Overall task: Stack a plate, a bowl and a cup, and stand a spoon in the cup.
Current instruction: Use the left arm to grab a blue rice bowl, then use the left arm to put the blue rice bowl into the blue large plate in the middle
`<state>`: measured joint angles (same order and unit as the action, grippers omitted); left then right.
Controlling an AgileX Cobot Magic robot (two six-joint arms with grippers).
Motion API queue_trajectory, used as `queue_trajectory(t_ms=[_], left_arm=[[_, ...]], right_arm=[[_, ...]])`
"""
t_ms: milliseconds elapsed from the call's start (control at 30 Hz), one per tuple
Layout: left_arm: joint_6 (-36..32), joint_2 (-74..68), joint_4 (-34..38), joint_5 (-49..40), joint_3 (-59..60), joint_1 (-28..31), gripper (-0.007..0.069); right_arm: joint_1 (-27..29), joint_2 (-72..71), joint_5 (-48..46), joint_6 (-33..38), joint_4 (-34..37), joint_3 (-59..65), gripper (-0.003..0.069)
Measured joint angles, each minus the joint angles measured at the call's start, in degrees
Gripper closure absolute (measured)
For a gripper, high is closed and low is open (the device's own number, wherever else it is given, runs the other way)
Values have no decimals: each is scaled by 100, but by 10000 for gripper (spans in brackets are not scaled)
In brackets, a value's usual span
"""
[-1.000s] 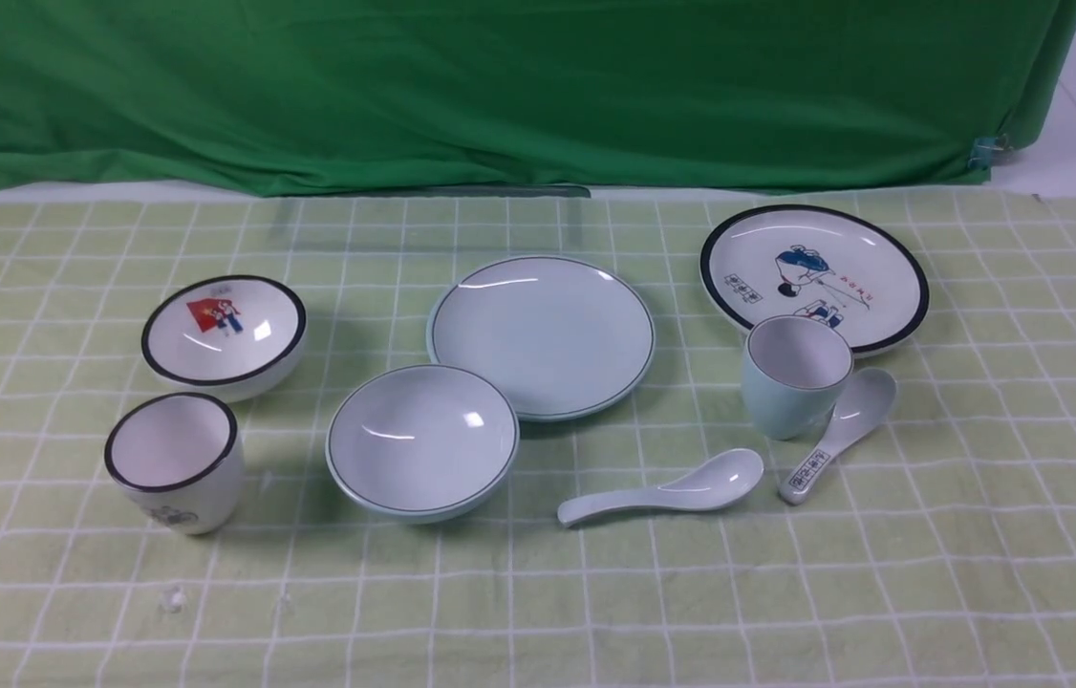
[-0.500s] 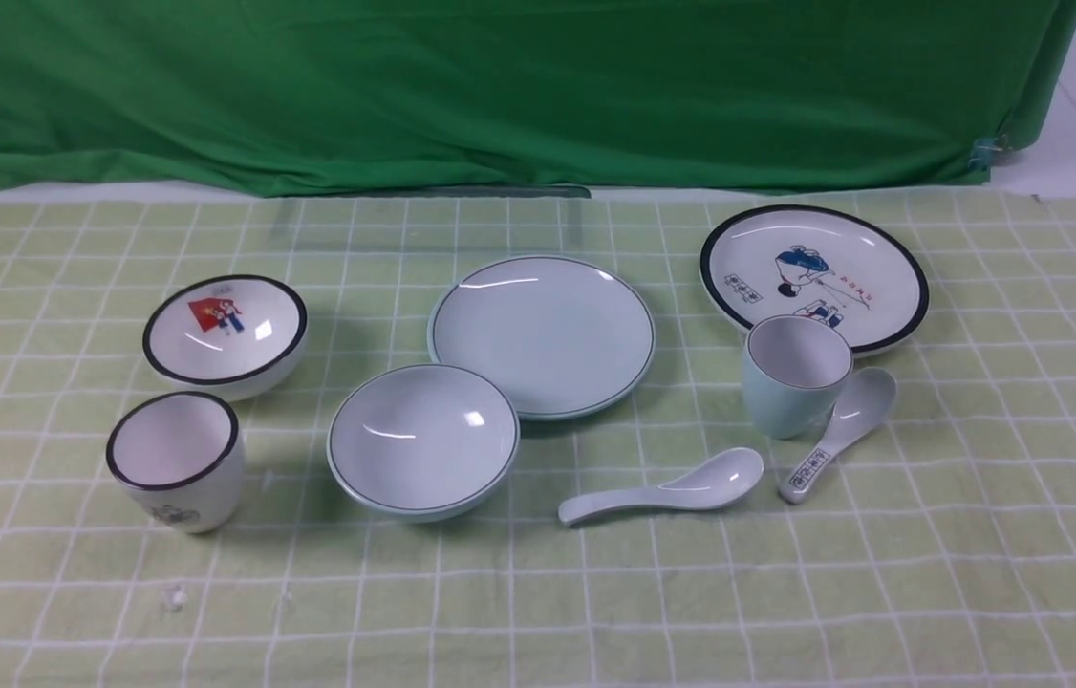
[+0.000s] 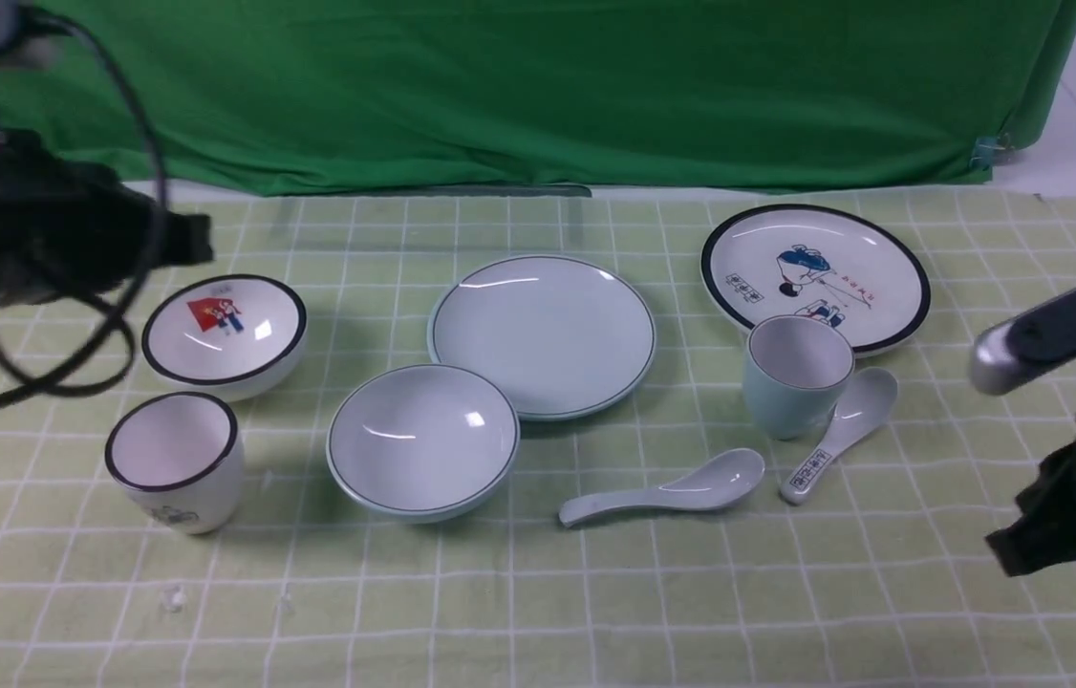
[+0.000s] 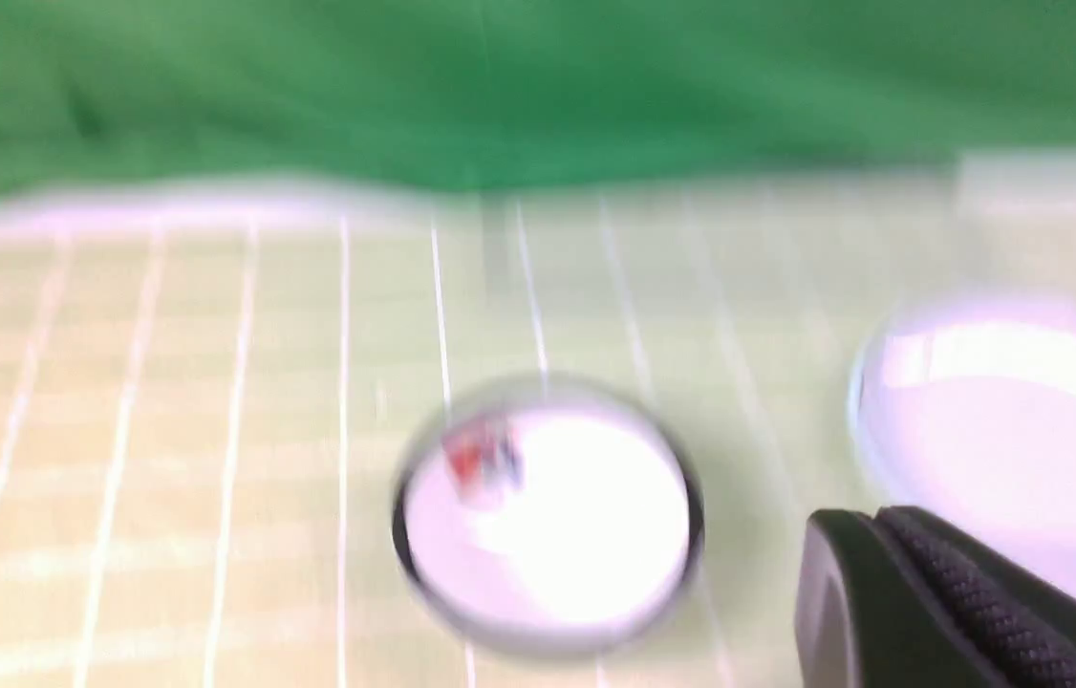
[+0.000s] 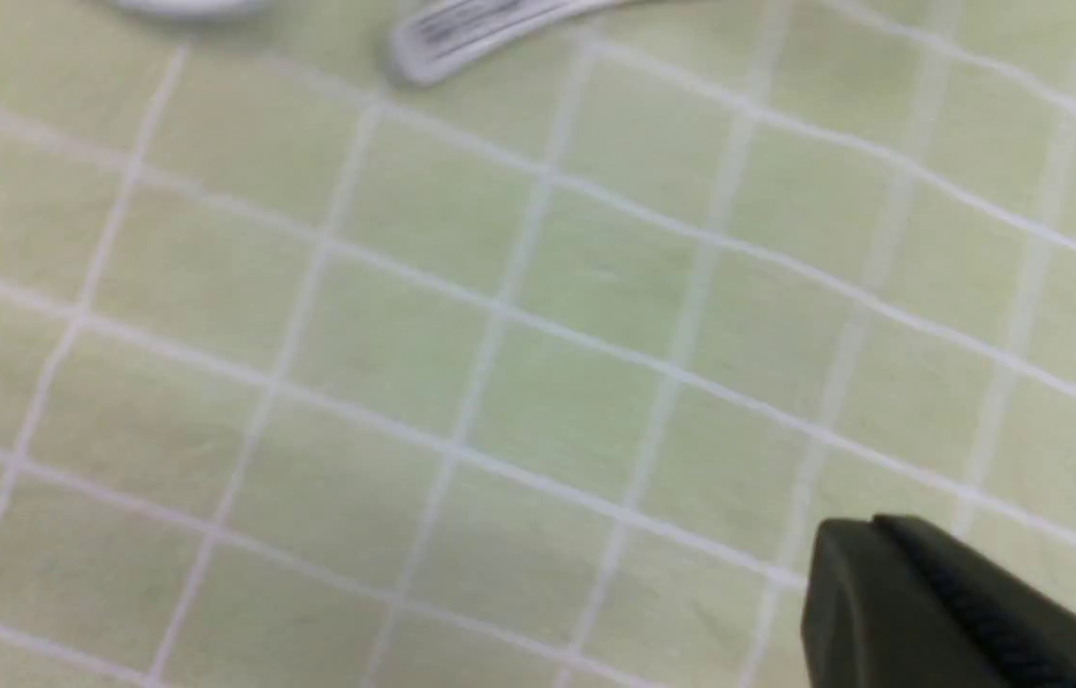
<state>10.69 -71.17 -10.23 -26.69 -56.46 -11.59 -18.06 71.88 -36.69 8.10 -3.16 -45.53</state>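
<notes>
Upper left, left gripper (image 3: 192, 239): newly in view, absent a second ago; blurred, above the picture bowl (image 3: 225, 333) in the frame; jaws clenched, empty.
Right edge, right gripper (image 3: 1016, 552): also newly arrived, over the bare tablecloth (image 3: 538, 612), well right of both spoons; jaws clenched, empty.
Centre, plate (image 3: 543, 336): unmoved.
Lower centre, bowl (image 3: 421, 441): just beside the plate's near-left rim, unmoved.
Right of centre, cup (image 3: 794, 377): upright, overlapping the picture plate (image 3: 815, 272) in the frame, unmoved.
Lower right of centre, spoon (image 3: 662, 492): flat on the cloth, lower left of the cup, unmoved.
</notes>
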Motion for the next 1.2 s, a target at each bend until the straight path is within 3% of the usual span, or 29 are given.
queue_trajectory(t_ms=[33, 167, 400, 433, 467, 500, 600, 733, 867, 933, 1067, 1200], left_arm=[[-478, -328, 250, -524, -319, -110, 652], [-1608, -1329, 1190, -1239, -1103, -199, 622], [-1874, -2801, 1579, -1736, -1877, -211, 399], [-1874, -3098, 1595, -1782, -1958, -211, 314], [-1874, -3125, 1598, -1796, -1965, -211, 305], [-1880, -3314, 1647, -1815, -1985, -211, 246], [-2026, -3623, 1861, -1843, -1993, -211, 183], [-2250, -3837, 1950, -1790, -1995, -211, 258], [-2273, -3914, 1953, -1757, -2006, -211, 547], [-2266, -3873, 1986, -1944, -2069, -211, 615], [-2306, -3603, 1979, -2477, -2256, -211, 636], [-2425, -3367, 2217, -2415, -2605, -211, 636]], right_arm=[[-130, 141, 153, 35, 27, -14, 646], [-413, 407, 192, 83, 316, -58, 646], [-637, 439, 137, 106, 452, -148, 642], [-637, 439, 137, 115, 456, -148, 641], [-637, 439, 137, 121, 456, -148, 640], [-637, 439, 144, 121, 456, -148, 640], [-637, 439, 191, 77, 456, -148, 636], [-637, 439, 270, 64, 480, -148, 629], [-637, 439, 368, 58, 704, -148, 620], [-637, 439, 373, 58, 744, -148, 615], [-637, 439, 380, 58, 760, -148, 609], [-637, 439, 484, 58, 890, -148, 607]])
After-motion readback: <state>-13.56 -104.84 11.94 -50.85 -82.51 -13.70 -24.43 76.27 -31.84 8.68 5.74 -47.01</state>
